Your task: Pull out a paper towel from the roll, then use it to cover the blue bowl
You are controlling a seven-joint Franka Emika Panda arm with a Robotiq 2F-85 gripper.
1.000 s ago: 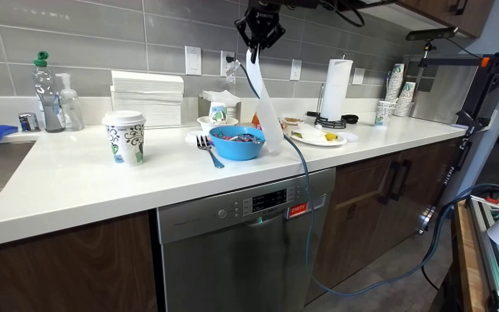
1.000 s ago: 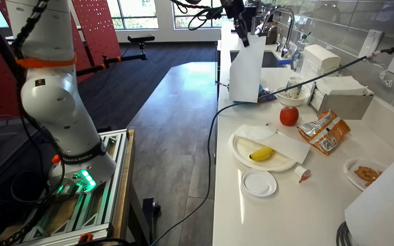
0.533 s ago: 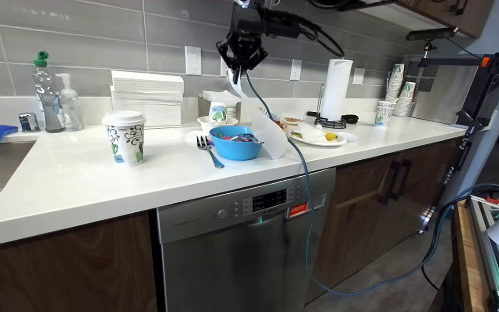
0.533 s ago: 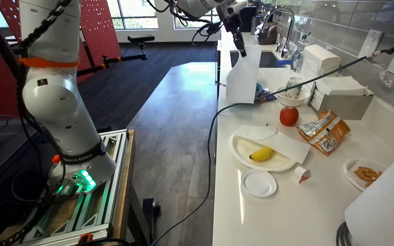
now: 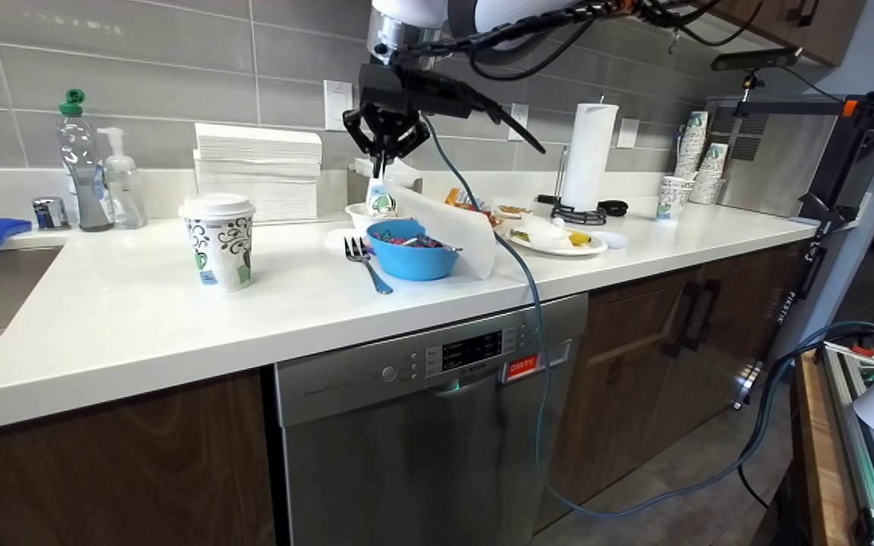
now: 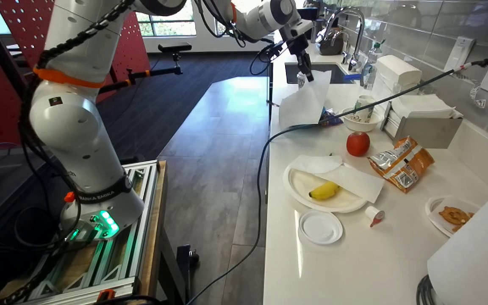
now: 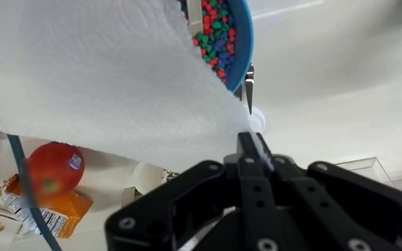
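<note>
On the white tabletop (image 5: 141,318), the paper towel roll (image 5: 589,155) stands upright, well apart from the blue bowl (image 5: 414,263). The Robotiq gripper (image 7: 253,136) is higher than the bowl, its jaws clenched on a corner of the paper towel (image 5: 460,229), which slants down beside the bowl; whether these touch, I cannot tell. A red apple (image 6: 358,144) is near the bowl, and a fork (image 5: 369,271) just beside the bowl.
</note>
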